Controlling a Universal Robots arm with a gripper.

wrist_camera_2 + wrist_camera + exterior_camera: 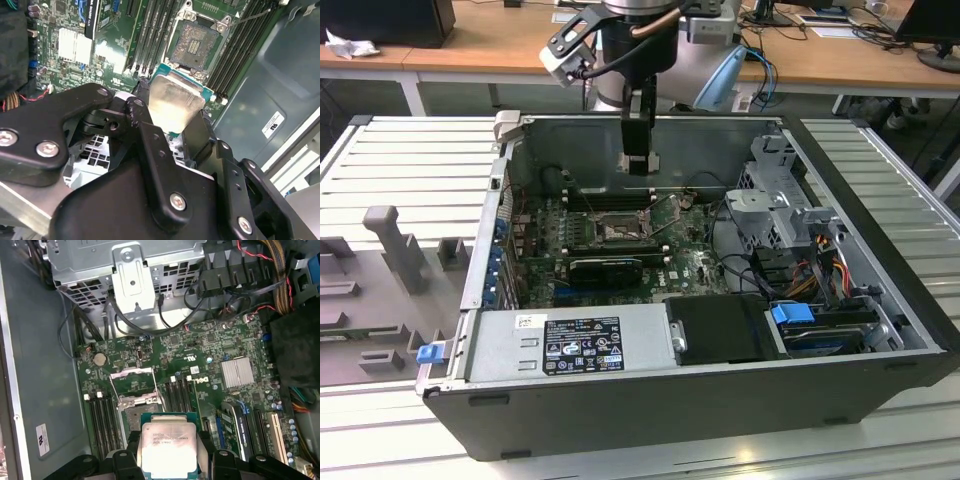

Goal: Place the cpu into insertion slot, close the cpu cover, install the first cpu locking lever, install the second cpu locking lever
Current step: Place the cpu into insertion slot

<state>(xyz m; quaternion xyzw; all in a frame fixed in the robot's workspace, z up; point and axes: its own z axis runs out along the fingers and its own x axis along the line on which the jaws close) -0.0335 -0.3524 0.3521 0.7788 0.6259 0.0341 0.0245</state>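
My gripper [639,160] hangs inside the open computer case, above the green board, shut on the cpu [167,447]. In both wrist views the chip's pale metal face [175,102] shows between the black fingers [197,132]. The insertion slot [136,415] lies just beyond the chip, a dark square socket with a silver rim and nothing in it [196,42]. In the exterior view it sits below and slightly to the left of the gripper [617,230]. The cpu cover [132,381] stands swung open at the socket's far side.
Black memory slots [102,415] flank the socket on both sides. A silver heat sink [237,372], a metal drive cage [130,270] with cables, and the power supply [590,345] crowd the case. Grey fixtures [395,245] stand on the slatted table at the exterior view's left.
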